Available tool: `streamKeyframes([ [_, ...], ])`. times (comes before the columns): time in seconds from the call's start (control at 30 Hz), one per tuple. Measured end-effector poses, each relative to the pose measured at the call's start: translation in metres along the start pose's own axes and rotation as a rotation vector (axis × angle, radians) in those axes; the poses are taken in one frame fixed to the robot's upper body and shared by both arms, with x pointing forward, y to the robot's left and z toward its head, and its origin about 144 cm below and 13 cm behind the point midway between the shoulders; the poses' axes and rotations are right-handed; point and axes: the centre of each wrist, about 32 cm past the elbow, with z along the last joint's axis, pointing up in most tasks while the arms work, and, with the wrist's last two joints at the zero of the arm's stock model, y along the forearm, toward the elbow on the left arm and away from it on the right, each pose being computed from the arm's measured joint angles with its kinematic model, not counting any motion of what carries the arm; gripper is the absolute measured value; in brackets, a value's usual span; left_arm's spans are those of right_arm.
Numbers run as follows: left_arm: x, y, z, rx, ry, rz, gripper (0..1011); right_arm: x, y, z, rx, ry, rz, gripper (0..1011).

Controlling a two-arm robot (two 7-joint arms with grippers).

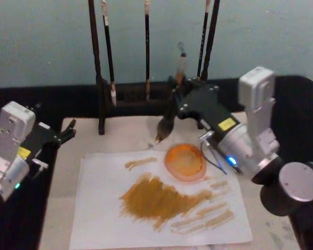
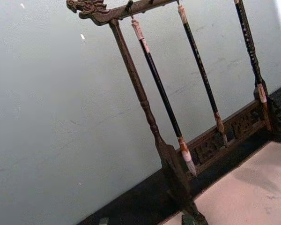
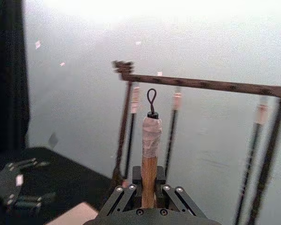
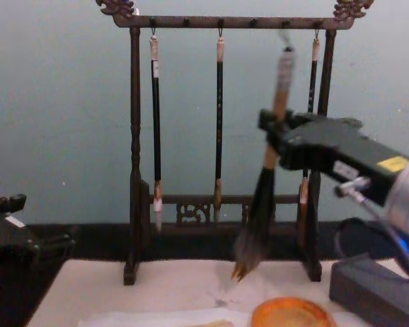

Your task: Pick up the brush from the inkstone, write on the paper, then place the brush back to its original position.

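Observation:
My right gripper [image 1: 179, 102] is shut on the brush [image 1: 169, 117], clamping its tan handle [image 3: 149, 157]. The brush hangs tilted in the air, its bushy tuft [image 4: 249, 244] pointing down just above the table, behind and a little left of the inkstone. The inkstone [image 1: 185, 162], a round orange dish, sits on the paper's far right part and also shows low in the chest view [image 4: 290, 314]. The off-white paper [image 1: 104, 182] carries broad ochre-brown strokes. My left gripper [image 1: 68, 130] rests open at the table's left edge, away from everything.
A dark wooden brush rack [image 4: 135, 157] with several thin hanging brushes [image 4: 155, 122] stands at the back of the table, close behind the held brush. A dark grey block [image 4: 375, 289] lies at the right beside the inkstone.

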Motion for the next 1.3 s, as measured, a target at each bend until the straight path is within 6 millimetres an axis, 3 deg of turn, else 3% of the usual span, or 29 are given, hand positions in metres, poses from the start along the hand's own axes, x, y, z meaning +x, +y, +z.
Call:
streamKeyframes([
  [0.33, 0.0, 0.0, 0.0, 0.0, 0.0, 0.0, 1010, 0.03, -0.02, 0.009, -0.031, 0.312, -0.204, 160],
  [0.83, 0.0, 0.0, 0.0, 0.0, 0.0, 0.0, 1010, 0.058, -0.041, 0.0, -0.162, 0.812, -0.413, 160],
  [1.3, 0.0, 0.0, 0.0, 0.0, 0.0, 0.0, 1009, 0.061, -0.044, -0.009, -0.22, 0.948, -0.454, 160],
])
